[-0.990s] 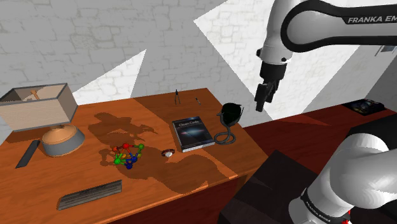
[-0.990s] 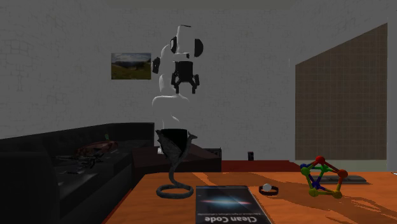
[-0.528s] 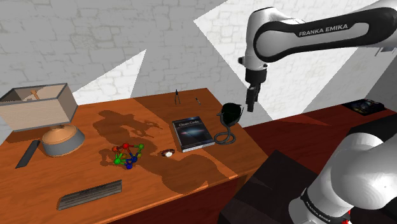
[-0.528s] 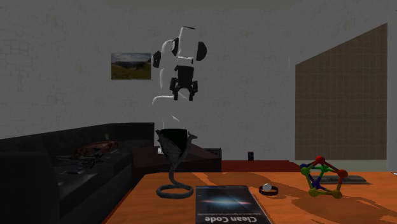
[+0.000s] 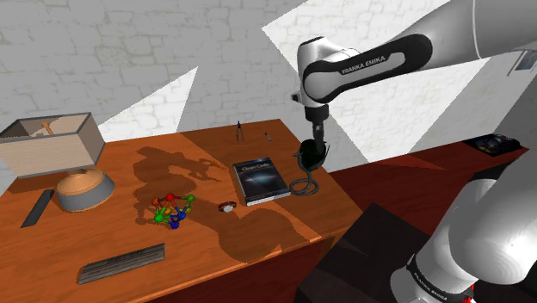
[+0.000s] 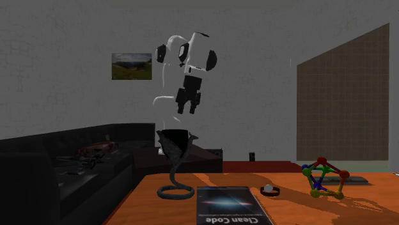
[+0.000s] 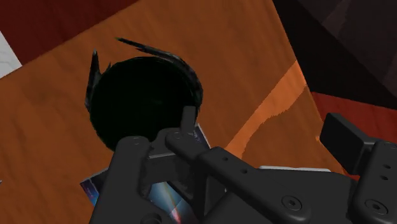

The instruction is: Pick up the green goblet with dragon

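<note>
Tool (image 5: 317, 145) is spread, directly above the goblet (image 5: 308, 158), clear of its rim. Goblet looks dark and stands upright on the surface (image 5: 215, 237), with a book (image 5: 260, 179) just beside it.

goblet (image 5: 311, 157) | dark grey-black, coiled stem and base | upright | on wooden table (image 5: 103, 219), just beside book (image 5: 260, 179)

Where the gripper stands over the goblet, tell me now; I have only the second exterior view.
Observer: Wrist view: the goblet has its mouth to one side of the gripper, not between its fingers.
Operator: Report the fingers.
Observer: Wrist view shows them open, well apart.
Operator: List what's at the far end of the table.
Observer: Shoulder view: a table lamp with a box-shaped shade.
</note>
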Robot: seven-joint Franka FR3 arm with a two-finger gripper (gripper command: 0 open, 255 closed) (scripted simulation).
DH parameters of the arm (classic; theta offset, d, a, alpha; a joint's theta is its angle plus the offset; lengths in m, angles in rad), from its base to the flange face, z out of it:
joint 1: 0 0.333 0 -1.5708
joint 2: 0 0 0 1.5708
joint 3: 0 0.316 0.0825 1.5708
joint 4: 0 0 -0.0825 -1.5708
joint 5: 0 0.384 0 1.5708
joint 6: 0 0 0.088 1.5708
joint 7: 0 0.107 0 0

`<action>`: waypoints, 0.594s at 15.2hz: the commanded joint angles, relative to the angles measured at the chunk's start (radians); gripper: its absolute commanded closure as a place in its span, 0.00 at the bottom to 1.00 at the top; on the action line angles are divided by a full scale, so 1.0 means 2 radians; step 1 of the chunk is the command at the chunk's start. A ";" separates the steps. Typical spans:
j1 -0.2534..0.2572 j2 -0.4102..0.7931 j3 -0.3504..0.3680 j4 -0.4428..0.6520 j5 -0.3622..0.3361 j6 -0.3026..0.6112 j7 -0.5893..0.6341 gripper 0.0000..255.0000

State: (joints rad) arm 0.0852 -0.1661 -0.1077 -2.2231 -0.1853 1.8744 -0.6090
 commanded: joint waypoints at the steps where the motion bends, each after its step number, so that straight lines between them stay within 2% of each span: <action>1: 0.002 0.042 -0.002 0.024 -0.013 0.015 -0.035 0.00; 8: 0.012 0.180 0.009 0.113 -0.056 0.053 -0.128 0.00; 9: 0.012 0.180 0.010 0.113 -0.056 0.053 -0.128 0.00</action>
State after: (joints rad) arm 0.1092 0.1747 -0.0894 -2.0118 -0.2896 1.9759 -0.8485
